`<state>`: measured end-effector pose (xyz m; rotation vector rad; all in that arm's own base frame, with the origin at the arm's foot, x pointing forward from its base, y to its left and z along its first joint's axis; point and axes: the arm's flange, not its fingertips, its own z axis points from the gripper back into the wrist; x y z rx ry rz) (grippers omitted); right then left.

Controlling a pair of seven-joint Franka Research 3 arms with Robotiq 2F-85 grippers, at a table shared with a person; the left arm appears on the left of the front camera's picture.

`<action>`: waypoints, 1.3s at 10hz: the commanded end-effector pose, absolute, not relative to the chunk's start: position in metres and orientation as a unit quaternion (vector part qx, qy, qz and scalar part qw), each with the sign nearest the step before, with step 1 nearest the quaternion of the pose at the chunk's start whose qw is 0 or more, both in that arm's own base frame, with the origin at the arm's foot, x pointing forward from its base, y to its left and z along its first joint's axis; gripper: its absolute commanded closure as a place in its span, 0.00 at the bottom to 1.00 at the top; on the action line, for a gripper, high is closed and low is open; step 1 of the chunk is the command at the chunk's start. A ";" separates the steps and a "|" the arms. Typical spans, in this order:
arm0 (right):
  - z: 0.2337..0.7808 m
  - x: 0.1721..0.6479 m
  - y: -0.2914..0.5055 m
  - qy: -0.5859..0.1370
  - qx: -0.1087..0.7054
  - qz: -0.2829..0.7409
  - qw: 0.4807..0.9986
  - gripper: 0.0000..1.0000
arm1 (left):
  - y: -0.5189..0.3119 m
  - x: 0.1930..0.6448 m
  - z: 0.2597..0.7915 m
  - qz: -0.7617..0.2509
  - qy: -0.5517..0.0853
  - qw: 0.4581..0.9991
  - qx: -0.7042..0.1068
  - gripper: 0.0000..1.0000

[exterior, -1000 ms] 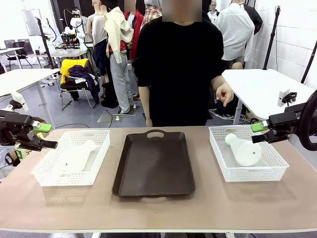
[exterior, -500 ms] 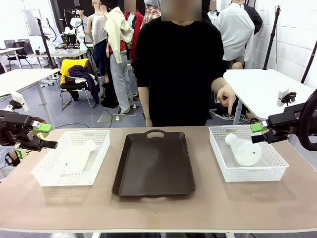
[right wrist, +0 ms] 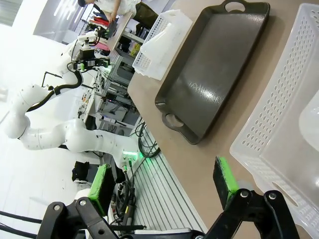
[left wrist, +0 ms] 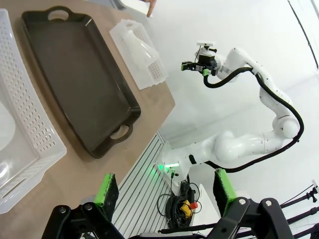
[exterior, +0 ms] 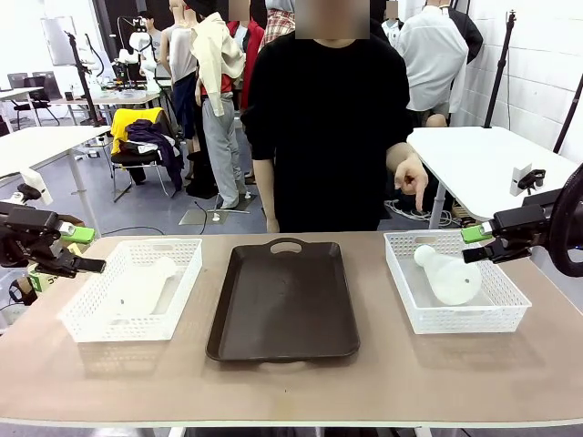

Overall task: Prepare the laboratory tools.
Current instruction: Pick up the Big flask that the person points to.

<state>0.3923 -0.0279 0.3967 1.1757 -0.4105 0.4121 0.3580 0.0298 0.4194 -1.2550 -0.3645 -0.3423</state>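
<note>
1. The table [exterior: 474, 378] is lying beneath both pincers.
2. The dark tray [exterior: 282, 309] is sitting midway between the two pincers, well apart from each.
3. The left basket [exterior: 91, 330] is standing just beside the left pincer [exterior: 86, 249], and the right basket [exterior: 455, 320] is standing just below the right pincer [exterior: 472, 244].
4. The left flask [exterior: 141, 289] is lying on its side in the left basket, near the left pincer's tips. The right flask [exterior: 448, 276] is lying on its side in the right basket, just beside the right pincer's tips.
5. Both pincers are hovering with jaws spread wide, gripping nothing.
6. The person's hand [exterior: 412, 173] is hanging above and inward of the right pincer.
</note>
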 end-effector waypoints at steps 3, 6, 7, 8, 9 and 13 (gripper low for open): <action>0.397 0.392 -0.028 -0.191 0.547 0.191 0.793 0.00 | 0.031 0.358 0.420 -0.160 -0.171 0.776 -0.585 0.00; 0.467 0.401 -0.036 -0.228 0.412 0.176 0.864 0.00 | 0.031 0.358 0.420 -0.160 -0.171 0.776 -0.585 0.00; 0.488 0.416 -0.033 -0.221 0.356 0.168 0.892 0.00 | 0.031 0.358 0.420 -0.160 -0.171 0.776 -0.585 0.00; 0.501 0.429 -0.027 -0.214 0.309 0.166 0.912 0.00 | 0.031 0.358 0.420 -0.160 -0.171 0.776 -0.585 0.00; 0.516 0.449 -0.017 -0.197 0.245 0.165 0.935 0.00 | 0.031 0.358 0.420 -0.160 -0.171 0.776 -0.585 0.00; 0.528 0.515 0.047 -0.109 0.069 0.189 0.973 0.00 | 0.031 0.358 0.420 -0.160 -0.171 0.776 -0.585 0.00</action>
